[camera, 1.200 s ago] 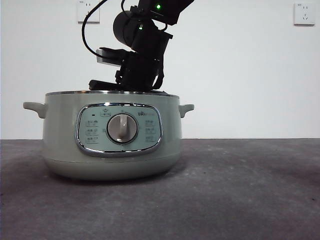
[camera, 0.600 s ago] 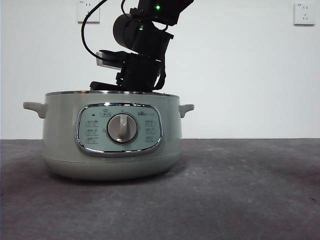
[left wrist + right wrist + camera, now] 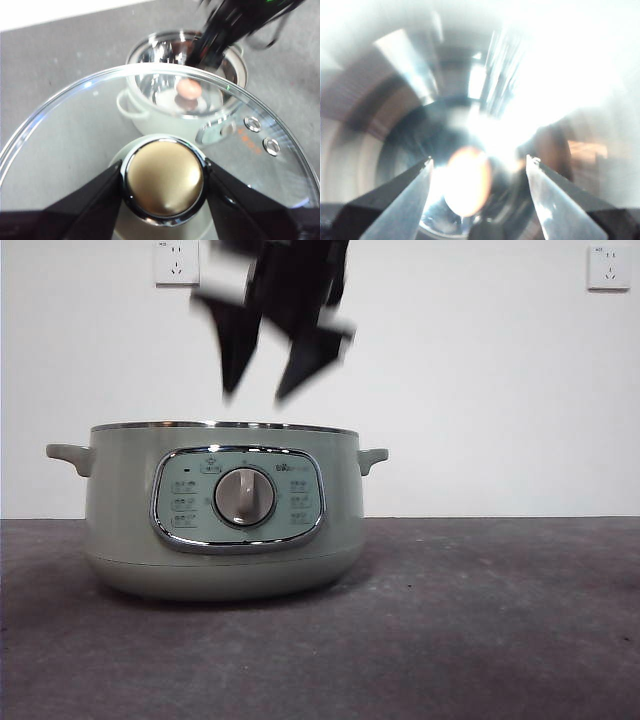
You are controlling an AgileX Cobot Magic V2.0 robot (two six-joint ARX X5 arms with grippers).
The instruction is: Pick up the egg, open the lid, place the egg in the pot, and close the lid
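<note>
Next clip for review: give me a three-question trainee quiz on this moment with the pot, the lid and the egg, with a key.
1. True or false: the egg lies inside the pot.
2. What is the left gripper shut on? A) a pot handle B) the lid knob C) the egg
3. Fill in: the right gripper hangs above the pot with its jaws ____.

Key: 1 true; 2 B; 3 open, nothing between them.
</note>
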